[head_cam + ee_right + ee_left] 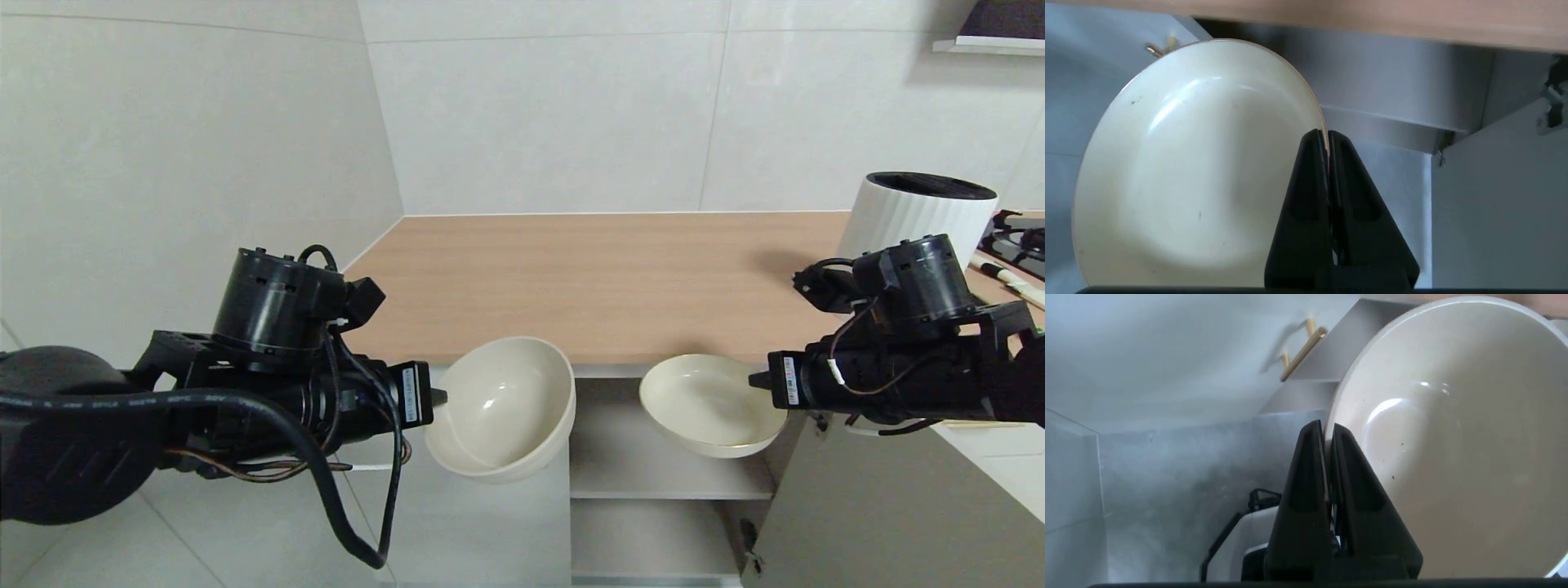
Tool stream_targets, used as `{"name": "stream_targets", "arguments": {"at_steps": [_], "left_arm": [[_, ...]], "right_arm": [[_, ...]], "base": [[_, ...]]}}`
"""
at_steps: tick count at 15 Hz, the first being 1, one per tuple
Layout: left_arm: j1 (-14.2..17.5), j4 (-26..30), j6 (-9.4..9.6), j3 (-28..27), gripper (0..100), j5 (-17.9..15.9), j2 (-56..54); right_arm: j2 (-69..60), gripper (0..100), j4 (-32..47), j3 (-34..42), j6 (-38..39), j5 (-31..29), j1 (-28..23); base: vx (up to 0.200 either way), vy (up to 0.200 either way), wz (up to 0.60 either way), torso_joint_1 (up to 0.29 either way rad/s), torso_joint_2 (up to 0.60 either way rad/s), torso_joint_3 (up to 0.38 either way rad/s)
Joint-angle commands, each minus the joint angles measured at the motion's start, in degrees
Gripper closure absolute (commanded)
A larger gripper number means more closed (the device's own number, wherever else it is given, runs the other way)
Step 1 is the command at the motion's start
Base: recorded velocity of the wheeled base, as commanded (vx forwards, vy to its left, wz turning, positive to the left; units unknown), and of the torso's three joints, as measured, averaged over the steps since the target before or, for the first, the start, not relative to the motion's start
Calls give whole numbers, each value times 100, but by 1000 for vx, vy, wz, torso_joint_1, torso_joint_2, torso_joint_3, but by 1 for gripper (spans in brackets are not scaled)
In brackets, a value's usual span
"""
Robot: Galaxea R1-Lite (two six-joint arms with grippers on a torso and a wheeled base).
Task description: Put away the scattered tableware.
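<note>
Black left claw (441, 398) is clamped on the bowl (502, 408) by its rim; the right claw (755, 380) pinches the plate (706, 400) edge. Both hang before the cabinet, under the counter (588, 278). Slide each in level, one at a time. The counter lip and the door (857, 506) crowd the plate.

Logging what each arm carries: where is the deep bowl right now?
Head view: the deep bowl hangs left of centre, its rim clamped in the left gripper, before the closed cabinet door, left of the plate.
</note>
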Motion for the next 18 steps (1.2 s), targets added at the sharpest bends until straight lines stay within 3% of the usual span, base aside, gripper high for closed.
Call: {"name": "stream_targets", "arguments": {"at_steps": [1,18], "left_arm": [[-3,-2,-1,3,100,1,25],[-3,-2,-1,-6,100,1,60]], "right_arm": [[46,100,-2,-1,2,4,-9],[125,100,-2,17,-60,4,-9]], "base": [[0,0,0,-168,383,217],[0,0,0,-151,435,280]]}}
